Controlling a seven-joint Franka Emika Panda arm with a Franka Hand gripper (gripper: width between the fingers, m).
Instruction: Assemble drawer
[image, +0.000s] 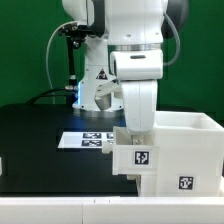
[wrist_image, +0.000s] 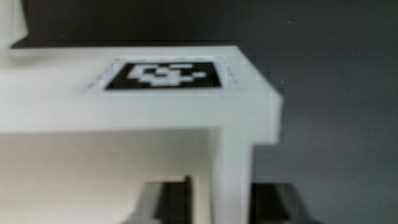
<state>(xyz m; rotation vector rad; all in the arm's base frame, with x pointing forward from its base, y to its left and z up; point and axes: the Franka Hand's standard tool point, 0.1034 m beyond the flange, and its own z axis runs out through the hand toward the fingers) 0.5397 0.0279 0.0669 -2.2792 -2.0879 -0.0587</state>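
Note:
The drawer's large white casing (image: 188, 150) stands at the exterior view's right with a square tag on its front. A small white tray (image: 141, 160) with its own tag sits right against the casing's left side. My gripper (image: 136, 136) comes straight down onto the tray. In the wrist view the gripper (wrist_image: 222, 196) has its dark fingers (wrist_image: 171, 203) on either side of the tray's thin white wall (wrist_image: 224, 160), opening to let it go. A tag (wrist_image: 169, 75) shows on the tray's flat face. The second tray is out of view.
The marker board (image: 88, 140) lies flat on the black table (image: 35, 150), left of the tray. The robot's base (image: 98, 90) and cables stand behind it. The table's white front edge (image: 60, 212) runs along the bottom.

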